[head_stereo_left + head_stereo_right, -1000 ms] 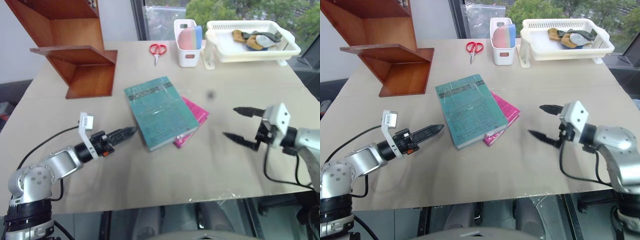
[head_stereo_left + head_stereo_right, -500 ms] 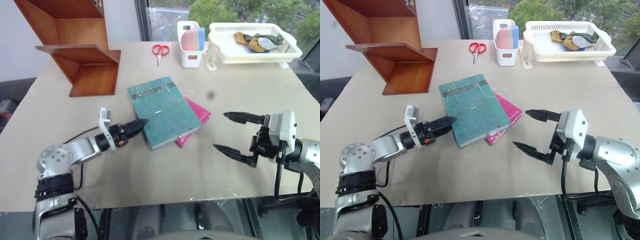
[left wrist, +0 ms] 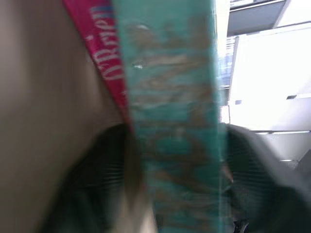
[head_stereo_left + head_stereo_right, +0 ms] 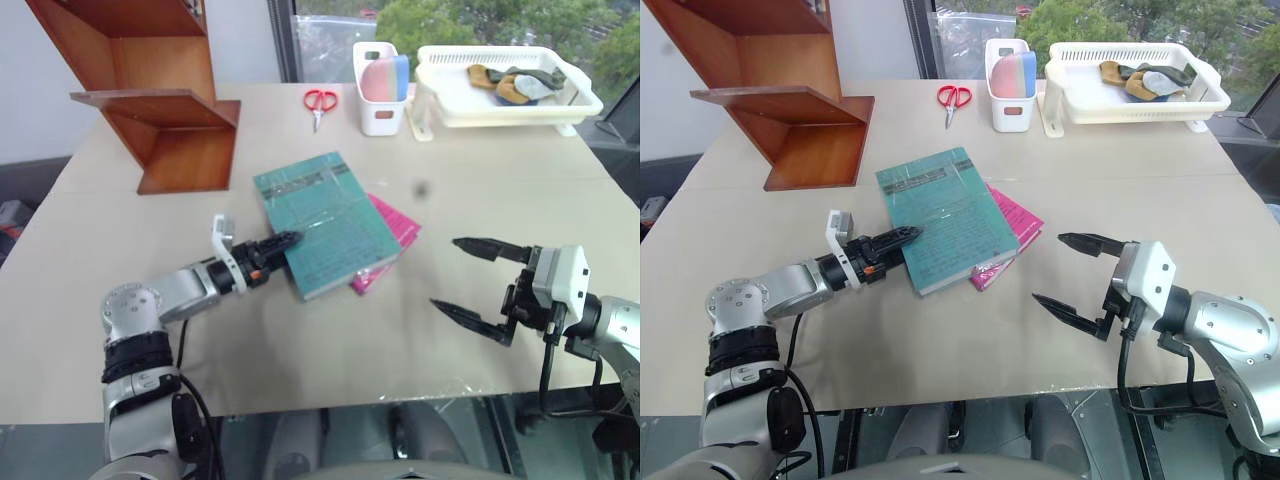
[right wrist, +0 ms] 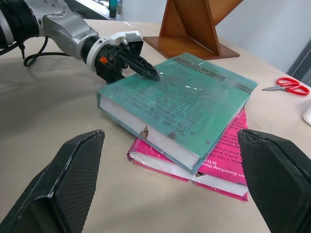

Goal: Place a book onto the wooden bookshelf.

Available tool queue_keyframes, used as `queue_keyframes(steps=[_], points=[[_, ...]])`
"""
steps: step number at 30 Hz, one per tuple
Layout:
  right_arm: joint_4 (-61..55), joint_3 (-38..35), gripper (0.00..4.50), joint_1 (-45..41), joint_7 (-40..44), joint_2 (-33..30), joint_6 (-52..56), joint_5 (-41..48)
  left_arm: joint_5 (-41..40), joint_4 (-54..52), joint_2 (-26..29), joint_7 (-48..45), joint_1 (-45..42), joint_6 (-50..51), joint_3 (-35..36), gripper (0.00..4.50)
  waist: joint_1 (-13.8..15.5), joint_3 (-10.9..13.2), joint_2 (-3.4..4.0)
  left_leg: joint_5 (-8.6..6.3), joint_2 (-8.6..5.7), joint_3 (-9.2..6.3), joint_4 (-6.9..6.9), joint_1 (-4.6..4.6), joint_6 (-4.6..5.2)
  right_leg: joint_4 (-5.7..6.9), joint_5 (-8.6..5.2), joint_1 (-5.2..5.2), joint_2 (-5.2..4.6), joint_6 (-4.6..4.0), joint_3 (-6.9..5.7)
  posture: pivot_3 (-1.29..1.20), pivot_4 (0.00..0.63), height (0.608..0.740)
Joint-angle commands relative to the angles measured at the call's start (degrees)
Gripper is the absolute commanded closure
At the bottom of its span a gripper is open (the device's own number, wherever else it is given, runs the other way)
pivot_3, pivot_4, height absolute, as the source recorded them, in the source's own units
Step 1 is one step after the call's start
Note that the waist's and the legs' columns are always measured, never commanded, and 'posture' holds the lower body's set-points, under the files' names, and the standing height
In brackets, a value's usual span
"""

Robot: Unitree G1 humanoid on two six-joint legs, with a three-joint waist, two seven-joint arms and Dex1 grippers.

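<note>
Over the last second the left gripper (image 4: 282, 241) has slid in from the left and now has its two black fingers clamped on the left edge of the book (image 4: 326, 220), one finger on the teal cover and the other below it, as the left wrist view shows with the teal spine running between the dark pads; a second ago those fingers were clear of the book and pointing at it. That suggests the grasp is just made and the lift toward the shelf comes next, though the book lies flat and has not been raised. It rests mid-table, overlapping a pink book (image 4: 392, 232) whose corner sticks out on the right. The right gripper (image 4: 468, 280) hangs near the front right of the table with its fingers spread wide and holding nothing, well apart from the books. The wooden bookshelf (image 4: 150, 95) stands at the far left of the table (image 4: 120, 230), a beige surface. Far along it lie red scissors (image 4: 318, 102), a white container (image 4: 379, 88) holding pink and blue items, and a white basket (image 4: 505, 88) with cloths. Behind is a window with green trees.
</note>
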Motion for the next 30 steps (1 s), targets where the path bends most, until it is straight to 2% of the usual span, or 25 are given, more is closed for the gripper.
queue_keyframes(steps=[1, 2, 6, 9, 12, 14, 17, 19, 21, 23, 25, 30], points=[[-0.8, -0.4, 0.00, -0.2, -0.3, -0.2, -1.0, 0.0, -2.9, -0.8, 0.1, 2.3, -0.1, 2.0, 2.5, 3.08, 0.0, 0.0, -0.02, 0.00, 0.00, 0.00, 0.00, 0.00, 0.00, 0.00, 0.00, 0.00, 0.00, 0.00, 0.00, 0.00, 0.150, 0.740], [-0.7, -0.2, 0.00, -0.3, -0.3, -0.2, -1.1, -0.1, -4.7, -1.0, 0.1, 3.3, 0.1, 2.5, 3.6, 3.23, 0.0, 0.0, -0.03, 0.00, 0.00, 0.01, 0.00, 0.01, 0.00, 0.00, 0.00, 0.00, 0.00, 0.00, 0.00, 0.00, 0.150, 0.740], [0.3, 1.0, 0.00, -2.1, -0.1, -0.1, -0.9, -0.2, -14.7, -5.9, 3.4, 5.6, 2.9, 5.3, 6.4, 3.23, -0.4, 0.0, -0.11, 0.00, 0.04, -0.06, 0.00, 0.01, 0.00, 0.05, 0.00, -0.04, 0.00, 0.00, 0.06, 0.00, 0.150, 0.740], [1.7, 2.8, 0.00, -4.3, 0.2, 0.2, -1.0, -0.5, -19.1, -14.9, 7.6, 3.0, 4.4, 5.3, 5.5, 3.23, -0.3, 0.1, -0.28, 0.00, 0.06, -0.22, 0.00, 0.01, -0.01, 0.13, 0.00, -0.08, -0.01, -0.01, 0.08, 0.00, 0.150, 0.740], [3.2, 4.6, 0.00, -7.3, 0.5, 0.7, -0.8, -0.4, -15.6, -23.5, 9.8, -1.5, -0.8, -0.5, 3.3, 3.23, 0.4, 0.2, -0.30, 0.01, 0.02, -0.27, 0.03, 0.00, -0.03, 0.14, -0.01, -0.05, -0.07, -0.03, -0.04, 0.00, 0.150, 0.740], [4.5, 5.9, 0.00, -9.4, 0.8, 0.9, -0.9, -0.5, -2.2, -29.9, 12.9, -8.4, -5.0, -10.4, -3.2, 3.23, 1.2, 0.2, -0.32, 0.01, -0.06, -0.17, 0.13, -0.01, -0.05, 0.13, -0.02, 0.00, -0.17, -0.04, -0.21, 0.00, 0.150, 0.740], [6.1, 7.4, 0.00, -12.1, 1.1, 1.5, -1.2, -1.0, 24.5, -36.3, 20.8, -22.4, -8.4, -33.1, -18.7, 3.23, 1.4, 0.1, -0.27, -0.03, -0.09, -0.05, 0.16, -0.05, -0.12, -0.10, -0.10, 0.03, -0.15, -0.27, -0.18, 0.00, 0.150, 0.740], [7.4, 8.3, 0.00, -14.7, 0.9, 2.1, -1.1, -1.2, 42.1, -34.3, 24.9, -28.5, -11.1, -51.6, -27.3, 3.23, 1.3, 0.1, -0.20, -0.05, -0.13, 0.13, 0.00, -0.01, -0.15, -0.29, -0.08, 0.10, -0.17, -0.31, -0.01, 0.00, 0.150, 0.740], [9.0, 8.8, 0.00, -17.7, 0.5, 3.3, -1.4, -1.5, 61.2, -25.0, 28.0, -28.2, -17.7, -71.3, -34.2, 3.23, 1.4, 0.1, -0.20, 0.01, -0.09, 0.18, -0.27, 0.01, -0.05, -0.53, -0.04, 0.09, -0.12, -0.36, 0.02, 0.00, 0.150, 0.740], [10.2, 9.1, 0.00, -20.4, 0.0, 4.5, -1.6, -1.7, 71.7, -14.8, 29.5, -27.8, -24.9, -83.9, -37.4, 3.23, 1.5, 0.1, -0.20, 0.03, -0.04, 0.16, -0.37, -0.12, -0.04, -0.61, 0.05, -0.07, 0.00, -0.22, 0.01, 0.00, 0.150, 0.740], [11.2, 8.8, 0.00, -23.6, -1.1, 5.8, -1.0, -1.0, 79.1, -4.5, 31.6, -28.7, -33.0, -91.9, -39.8, 3.23, 1.4, 0.2, -0.23, 0.02, -0.01, 0.14, -0.43, -0.25, -0.03, -0.67, 0.08, -0.15, 0.08, -0.16, 0.01, 0.00, 0.150, 0.740], [11.9, 7.3, 0.00, -30.5, -3.5, 7.4, 2.0, 1.6, 89.6, 16.5, 34.5, -33.4, -45.9, -104.3, -44.4, 3.23, 1.3, 0.2, -0.15, 0.18, 0.01, 0.15, -0.26, -1.33, -0.30, -0.60, 0.09, -1.24, 0.15, -0.09, 0.01, 0.00, 0.150, 0.740]])
